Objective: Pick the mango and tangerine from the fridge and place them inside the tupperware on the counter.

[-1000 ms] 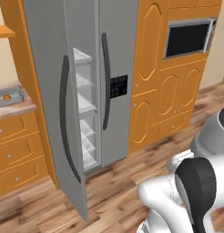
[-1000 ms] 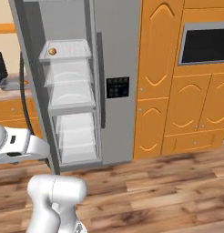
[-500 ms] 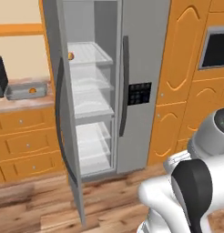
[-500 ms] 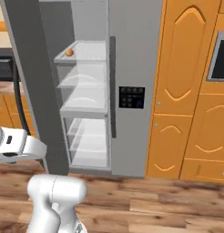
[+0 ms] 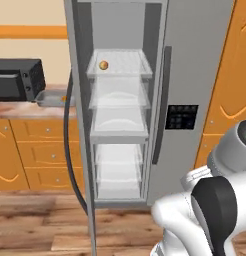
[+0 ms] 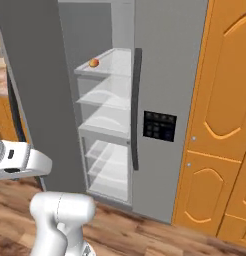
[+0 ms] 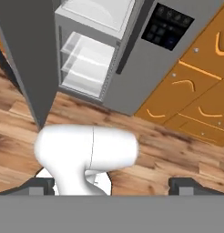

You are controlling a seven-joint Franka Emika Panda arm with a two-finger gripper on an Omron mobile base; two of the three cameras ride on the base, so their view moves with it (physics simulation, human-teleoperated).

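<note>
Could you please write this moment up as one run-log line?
phase: facing fridge | fridge door: open | fruit: one on top shelf, one in tupperware | tupperware: on counter | gripper: open, holding nothing

A home kitchen: an open grey fridge (image 5: 195, 75), orange wooden cabinets (image 6: 220, 125), a marbled counter (image 5: 20, 110) with a black microwave (image 5: 17, 79), plank flooring (image 7: 177, 154).

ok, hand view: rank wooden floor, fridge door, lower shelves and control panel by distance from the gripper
From the gripper, open and empty:
1. wooden floor, directly ahead of the fingertips.
2. fridge door, swung open on the left, its bottom corner jutting toward the hand.
3. lower shelves, inside the fridge, past the door.
4. control panel, top right; too close to call against the shelves.
</note>
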